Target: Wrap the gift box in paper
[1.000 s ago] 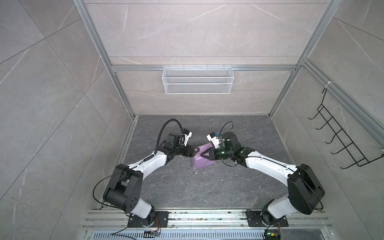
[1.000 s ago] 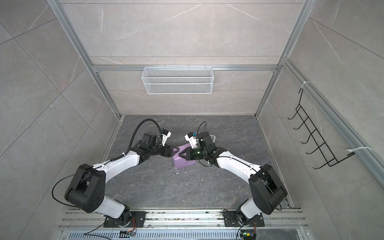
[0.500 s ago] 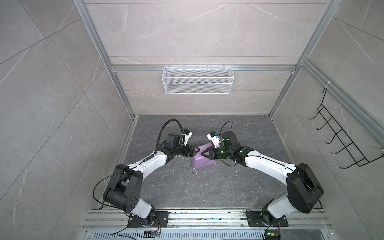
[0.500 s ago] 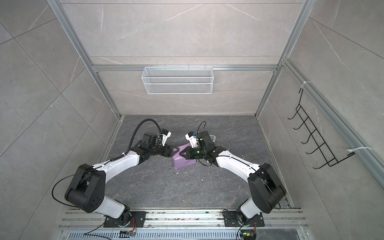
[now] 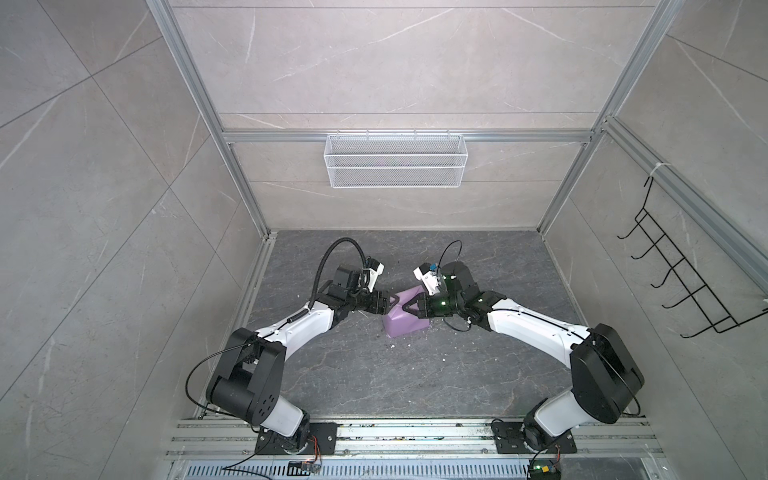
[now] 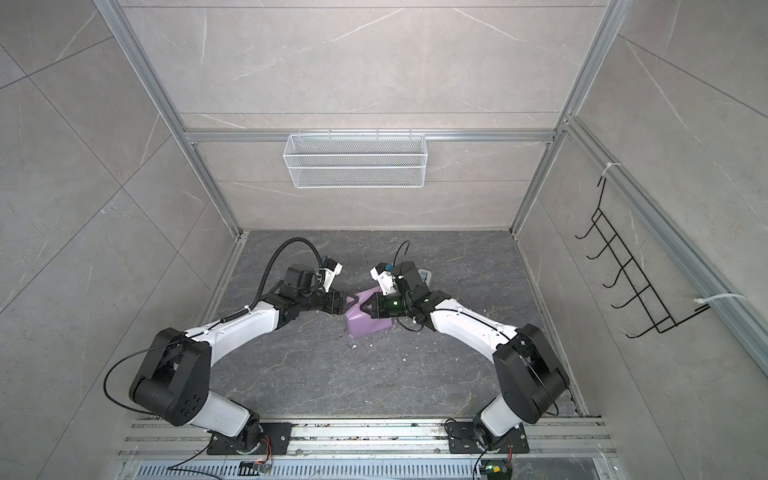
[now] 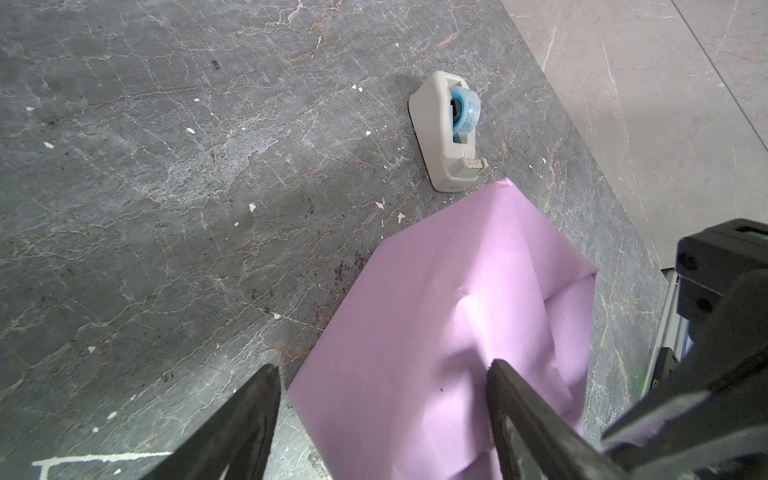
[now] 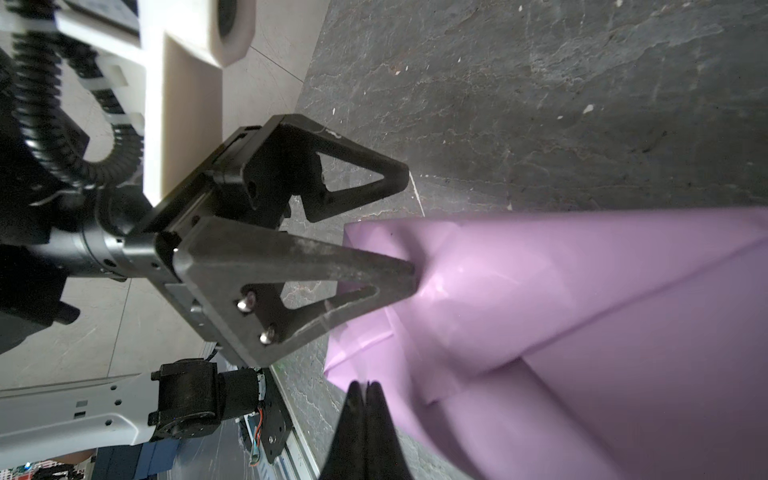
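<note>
Top views: in both, the paper lies as a folded lilac bundle near the middle of the desk, between the two arms. The gift box does not show; only paper is seen. The left claw meets the bundle's left end, and the right claw reaches over its top from the right. In a top view a pale tape dispenser peeps out behind the right arm. A white wire basket hangs on the back wall.

Left wrist: the left claw stands open, with one finger over the paper and the other over bare desk beside it. The tape dispenser, holding a blue roll, stands on the desk just beside the bundle's far corner.

Right wrist: the right claw is closed, its tips together at the bundle's edge. I cannot tell whether a fold is nipped between them. The left claw's nearer finger presses its tip into the paper and dents it. Its other finger is clear of the paper, above the desk.
</note>
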Tool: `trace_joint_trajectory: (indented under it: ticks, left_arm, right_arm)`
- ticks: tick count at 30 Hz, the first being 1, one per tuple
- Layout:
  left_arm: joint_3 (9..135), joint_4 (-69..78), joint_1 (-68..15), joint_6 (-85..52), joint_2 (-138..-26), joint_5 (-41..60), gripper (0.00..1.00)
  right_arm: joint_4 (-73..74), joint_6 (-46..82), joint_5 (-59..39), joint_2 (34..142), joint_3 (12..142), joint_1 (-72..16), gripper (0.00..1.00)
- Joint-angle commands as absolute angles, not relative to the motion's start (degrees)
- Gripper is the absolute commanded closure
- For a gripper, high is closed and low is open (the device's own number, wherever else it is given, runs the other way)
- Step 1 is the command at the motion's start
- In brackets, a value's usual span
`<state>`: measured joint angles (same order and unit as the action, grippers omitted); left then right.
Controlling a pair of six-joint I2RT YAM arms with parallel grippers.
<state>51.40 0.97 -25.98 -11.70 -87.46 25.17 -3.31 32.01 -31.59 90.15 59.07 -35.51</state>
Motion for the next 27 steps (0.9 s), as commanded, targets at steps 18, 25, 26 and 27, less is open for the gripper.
trace_joint_trajectory:
  ticks: [18, 25, 26, 27]
  left_arm:
    - [49.7, -4.0, -26.0, -9.4, -87.1, 24.3, 0.21]
    - [49.7, -4.0, -26.0, -9.3, -87.2, 24.3, 0.21]
    - [49.7, -4.0, -26.0, -9.3, -87.2, 24.3, 0.21]
    - [49.7, -4.0, -26.0, -9.3, -87.3, 24.4, 0.21]
  right_arm:
    - [-7.6, 21.7, -26.3, 92.7, 61.5, -35.9, 1.00]
    - [-9.4, 18.0, -24.7, 92.2, 62.0, -36.0, 1.00]
    - [-9.6, 17.2, -24.4, 92.0, 62.0, -36.1, 1.00]
    - [-10.0, 16.2, -23.9, 91.9, 62.0, -36.2, 1.00]
